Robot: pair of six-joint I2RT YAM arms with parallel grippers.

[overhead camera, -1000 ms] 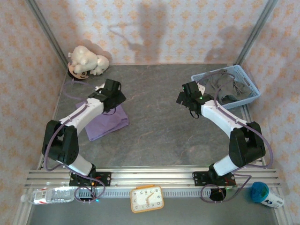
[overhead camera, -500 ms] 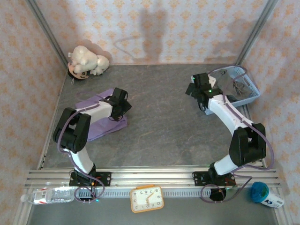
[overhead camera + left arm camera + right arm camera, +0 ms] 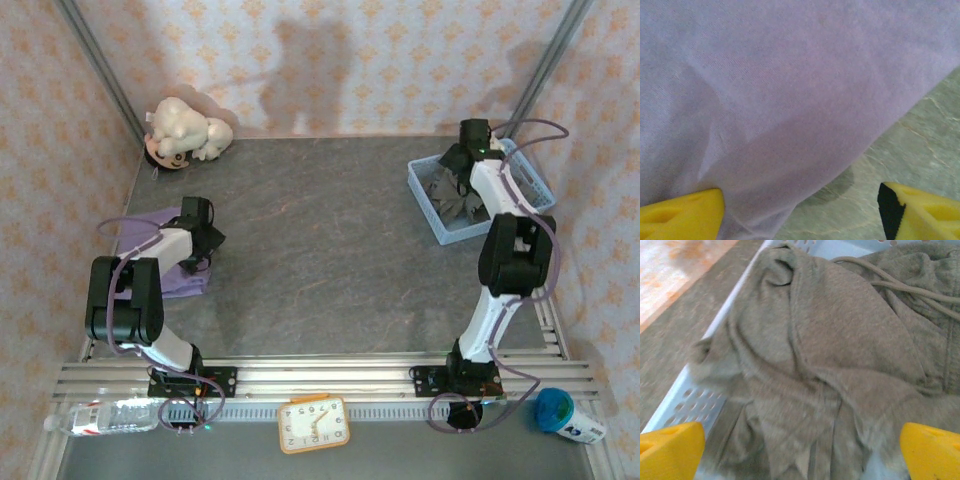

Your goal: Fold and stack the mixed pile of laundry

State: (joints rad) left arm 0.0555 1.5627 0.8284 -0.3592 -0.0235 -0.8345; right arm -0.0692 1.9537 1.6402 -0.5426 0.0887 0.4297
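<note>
While the grey table (image 3: 330, 260) lay beneath both arms, the light blue basket (image 3: 424, 196) sat at its far right corner with the dark grey-olive shirt (image 3: 830, 340) crumpled inside. The lilac-purple shirt (image 3: 765, 90) lay flat near the table's left edge. The right gripper (image 3: 800, 447) hung over the basket, spread wide and empty. The left gripper (image 3: 800, 207) stood wide over the lilac-purple shirt's edge, gripping nothing.
</note>
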